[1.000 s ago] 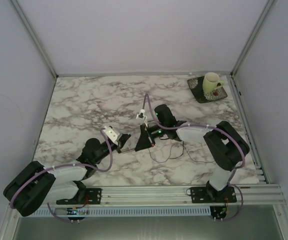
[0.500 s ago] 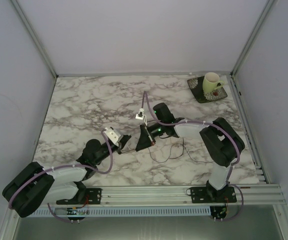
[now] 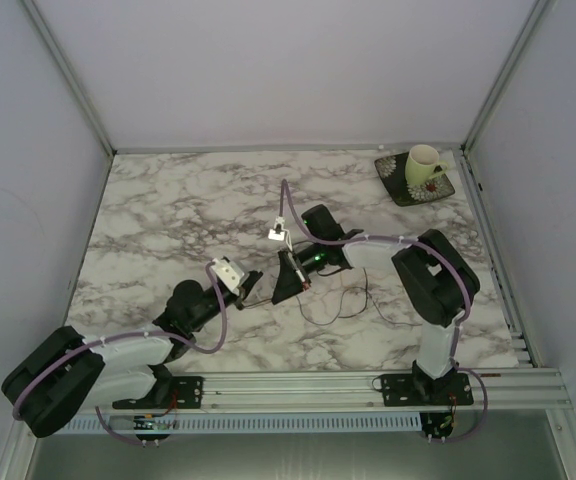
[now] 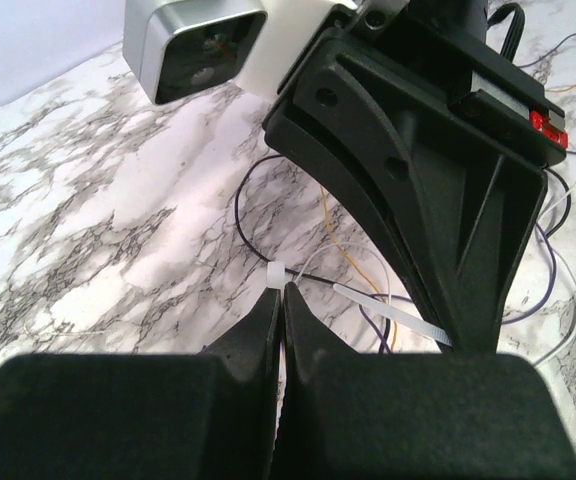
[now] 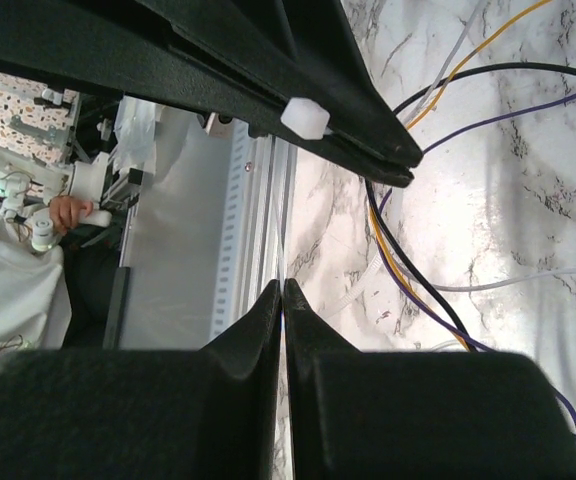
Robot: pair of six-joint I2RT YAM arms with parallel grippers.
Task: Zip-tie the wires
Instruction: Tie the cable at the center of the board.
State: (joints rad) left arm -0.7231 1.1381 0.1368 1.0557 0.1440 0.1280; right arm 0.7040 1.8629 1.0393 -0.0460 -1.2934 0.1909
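While both arms reached low over the marble desk [image 3: 168, 210], the zip tie [image 4: 388, 312] lay as the link between them. The left pincer [image 4: 280, 296] had its jaws pressed together, with the tie's white head right at its tips. It seemed to nip the tie just behind the head, though the wrist view did not make the grip plain. From there the strap ran flat over the desk toward the right pincer [image 5: 283, 292], its long axis roughly along the line joining the two pincers. Its free end passed out of sight behind that pincer's finger. The right pincer was likewise closed, with the thin pale strap at its tips. The wires [image 5: 413, 290] lay loose on the desk in curling loops beside the right pincer, mostly on the side away from the left arm, so the right arm was nearer. No strand looked gathered inside the tie, so the coming move likely called for bringing strap and strands together.
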